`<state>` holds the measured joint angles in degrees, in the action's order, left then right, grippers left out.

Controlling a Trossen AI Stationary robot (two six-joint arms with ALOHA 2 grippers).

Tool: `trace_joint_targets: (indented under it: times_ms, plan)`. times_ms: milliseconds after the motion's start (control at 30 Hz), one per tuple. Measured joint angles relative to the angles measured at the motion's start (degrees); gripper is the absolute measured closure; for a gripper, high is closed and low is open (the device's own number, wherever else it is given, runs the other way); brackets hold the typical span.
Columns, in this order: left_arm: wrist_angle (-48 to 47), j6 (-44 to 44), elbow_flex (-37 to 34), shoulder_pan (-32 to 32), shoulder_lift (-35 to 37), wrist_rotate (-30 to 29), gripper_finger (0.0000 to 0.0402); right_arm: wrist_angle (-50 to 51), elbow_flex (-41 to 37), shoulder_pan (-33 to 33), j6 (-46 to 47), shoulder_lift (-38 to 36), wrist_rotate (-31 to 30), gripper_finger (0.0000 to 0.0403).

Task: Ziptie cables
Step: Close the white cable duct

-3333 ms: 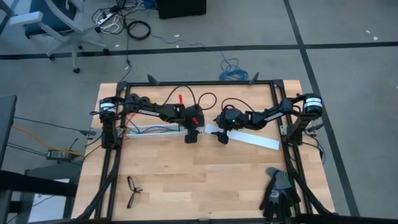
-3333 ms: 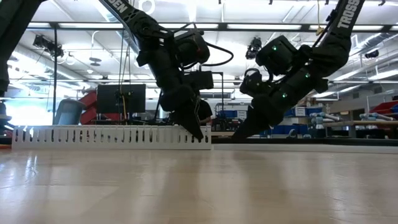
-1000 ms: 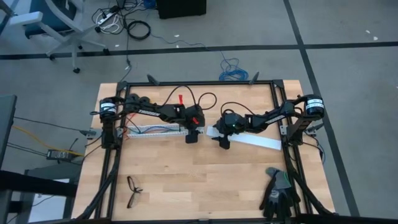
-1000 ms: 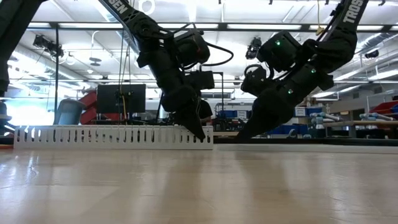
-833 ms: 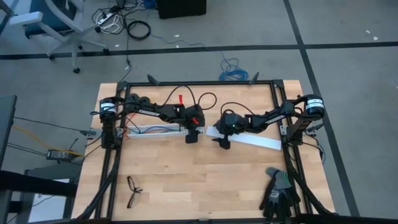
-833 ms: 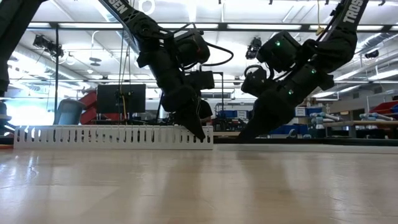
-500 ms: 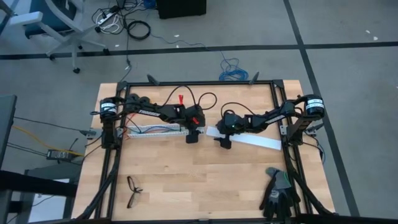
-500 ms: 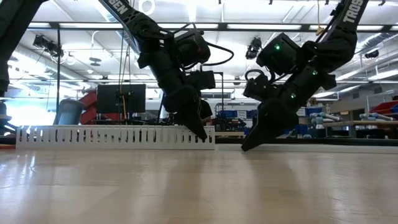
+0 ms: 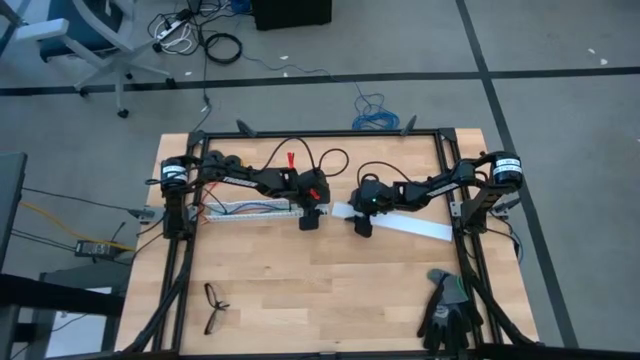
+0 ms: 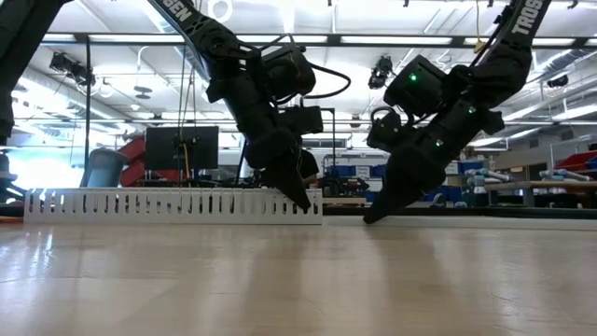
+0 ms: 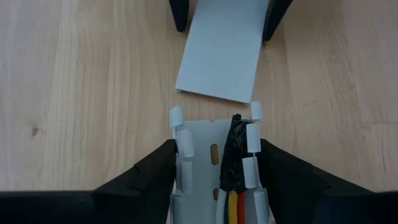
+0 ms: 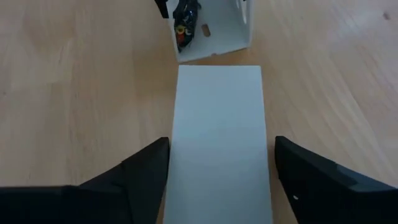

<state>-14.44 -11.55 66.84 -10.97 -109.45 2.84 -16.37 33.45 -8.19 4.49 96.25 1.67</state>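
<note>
R claw (image 9: 362, 226) moved slightly away from L claw (image 9: 309, 221), lower over flat white cover (image 9: 400, 222).

The cables (image 11: 235, 202) lie side by side inside a white slotted channel (image 11: 200, 155) toward the tabletop's far left. Yellow, red and white strands show, running lengthwise along one wall. At the channel's open end they are gathered under a black wrapping (image 11: 233, 152). In the high view, blue and red strands (image 9: 250, 208) show along the channel.
</note>
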Motion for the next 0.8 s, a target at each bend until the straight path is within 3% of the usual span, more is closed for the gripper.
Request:
trace_joint_targets:
  times_ms: [333, 800]
  plan:
    - [0.0, 0.0, 0.0, 0.0, 0.0, 0.0, 0.0183, 0.5, -0.1, 0.0, -1.5, 0.0, 0.5, 0.0189]
    - [0.0, 0.1, 0.0, 0.0, 0.0, 0.0, 0.0183, -1.3, -0.2, 0.1, -3.0, -0.2, 0.8, 0.0189]
